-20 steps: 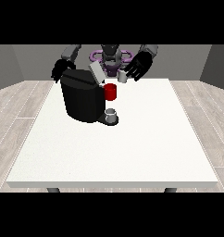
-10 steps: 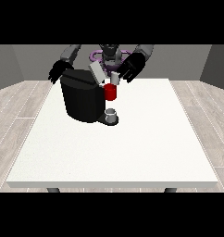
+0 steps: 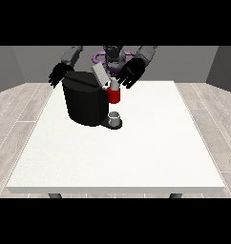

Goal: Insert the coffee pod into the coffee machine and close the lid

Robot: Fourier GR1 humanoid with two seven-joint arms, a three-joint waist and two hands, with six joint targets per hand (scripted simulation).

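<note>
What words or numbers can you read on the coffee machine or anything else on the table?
None: no word, number or sign can be read anywhere.
Coffee machine: plain black, with a red part at its front, no label showing.
Cup under the spout: plain grey.
Table: plain white.

Single front view: camera across table [image 3: 136, 157], raised, facing robot [image 3: 112, 53], set well back.
</note>
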